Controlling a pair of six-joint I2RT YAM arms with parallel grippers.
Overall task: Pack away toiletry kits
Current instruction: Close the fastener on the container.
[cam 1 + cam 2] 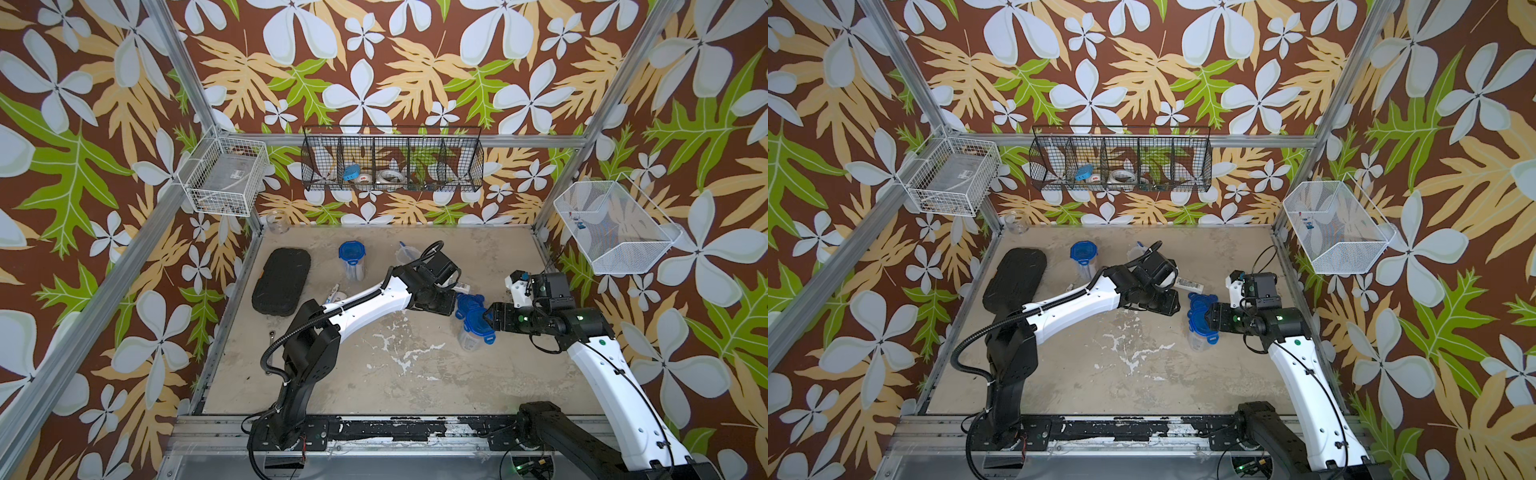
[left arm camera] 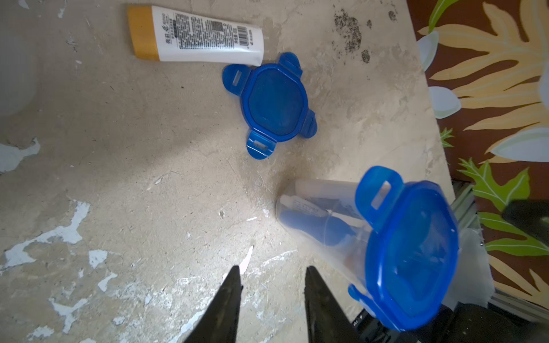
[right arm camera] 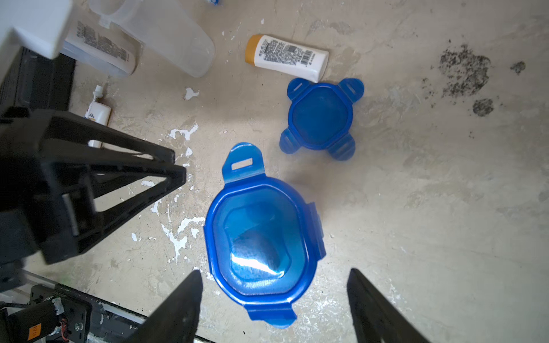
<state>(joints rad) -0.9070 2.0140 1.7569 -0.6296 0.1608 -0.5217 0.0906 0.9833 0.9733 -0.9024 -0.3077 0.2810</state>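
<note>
A clear cup (image 1: 470, 338) with a blue clip lid (image 3: 261, 237) stands right of centre, with toiletries inside. My right gripper (image 3: 275, 274) is open just above it, its fingers on either side of the lid's near edge. My left gripper (image 2: 273, 271) is open and empty, beside that cup (image 2: 332, 225). A loose blue lid (image 2: 274, 102) lies on the table next to a white gold-capped bottle (image 2: 196, 38). A second lidded cup (image 1: 352, 257) stands at the back. An open clear cup (image 3: 166, 32) is behind the left arm, and a small toothpaste tube (image 3: 96, 115) lies nearby.
A black textured oblong case (image 1: 282, 280) lies at the left of the table, and a small glass jar (image 1: 277, 220) stands in the back left corner. Wire baskets hang on the left wall (image 1: 224, 174), the back wall (image 1: 390, 160) and the right wall (image 1: 615, 226).
</note>
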